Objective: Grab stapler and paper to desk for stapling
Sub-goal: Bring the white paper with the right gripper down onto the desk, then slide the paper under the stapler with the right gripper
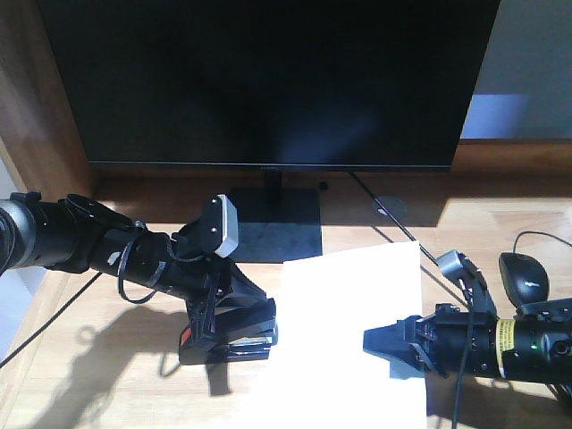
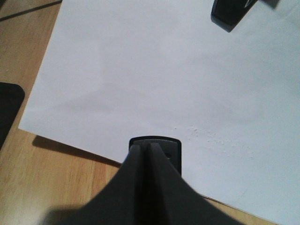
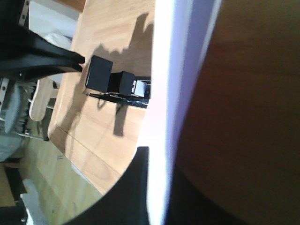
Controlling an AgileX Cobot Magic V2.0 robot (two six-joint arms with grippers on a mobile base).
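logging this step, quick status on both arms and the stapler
Left gripper shut on stapler, at paper edge. Right gripper shut on paper. Mouse off to the side, nothing blocking.

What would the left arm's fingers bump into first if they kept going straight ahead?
Probably the paper. The left gripper, holding the stapler, points at the sheet's near edge; its height over the sheet is unclear.

The paper [image 1: 353,335] was plain white, the stapler [image 1: 228,335] black with a red patch, the desk [image 1: 116,375] light wood-grained.
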